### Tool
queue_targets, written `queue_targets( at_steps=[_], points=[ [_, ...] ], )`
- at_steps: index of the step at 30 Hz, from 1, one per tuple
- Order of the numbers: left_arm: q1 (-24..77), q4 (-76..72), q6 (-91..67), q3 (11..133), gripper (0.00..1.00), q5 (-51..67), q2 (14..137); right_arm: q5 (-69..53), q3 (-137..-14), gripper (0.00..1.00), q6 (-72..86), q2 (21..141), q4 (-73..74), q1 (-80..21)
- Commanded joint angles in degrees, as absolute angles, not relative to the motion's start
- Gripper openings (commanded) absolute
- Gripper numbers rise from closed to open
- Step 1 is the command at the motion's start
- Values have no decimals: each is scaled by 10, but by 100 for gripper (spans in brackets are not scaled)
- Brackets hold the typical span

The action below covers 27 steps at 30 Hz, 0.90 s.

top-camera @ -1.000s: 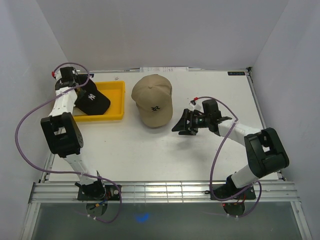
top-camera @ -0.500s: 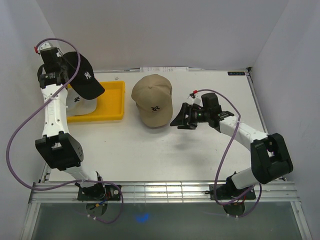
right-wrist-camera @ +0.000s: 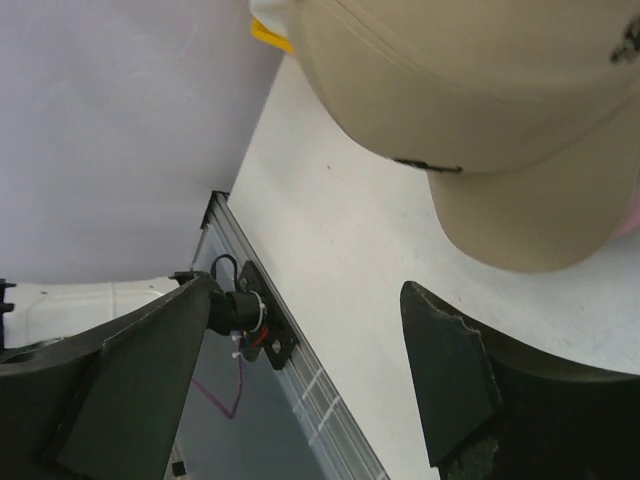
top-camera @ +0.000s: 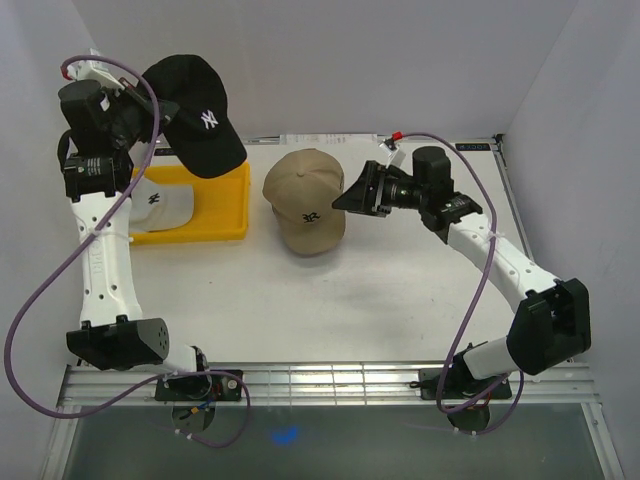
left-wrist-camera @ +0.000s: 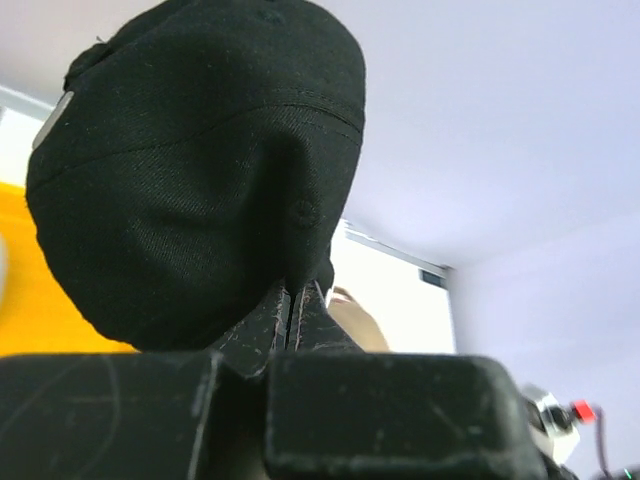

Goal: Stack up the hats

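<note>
The left gripper (left-wrist-camera: 292,305) pinches the black cap (top-camera: 200,128), aloft. The right gripper (top-camera: 350,190) gapes empty beside the tan cap (top-camera: 305,200).

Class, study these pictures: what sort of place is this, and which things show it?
Probably a robotics lab test cell: a left arm and right arm bolted to a white table, white walls boxing it in, and a black hat and yellow tray as props.

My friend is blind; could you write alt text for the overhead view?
The left gripper holds a black cap aloft near a yellow tray containing a white cap. The right gripper, open, is beside a tan cap on the table.
</note>
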State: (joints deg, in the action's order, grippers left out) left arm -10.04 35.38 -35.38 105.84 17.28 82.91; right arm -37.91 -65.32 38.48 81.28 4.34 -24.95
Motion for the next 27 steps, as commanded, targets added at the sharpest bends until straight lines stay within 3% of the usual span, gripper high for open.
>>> queue_targets(
  at_steps=[1,10,18,27],
  points=[
    [-71,327,-410,1085,0,235,795,-403,-706,84,416,820,-45,-253],
    [34,280,-490,1088,0,246,783,-438,-731,90,534,864,-203,-253],
    [93,220,-541,1050,0,251,773,-426,-684,93,667,878,-374,-255],
    [184,200,-541,1043,0,201,796,-405,-665,94,743,896,-458,-258]
  ],
)
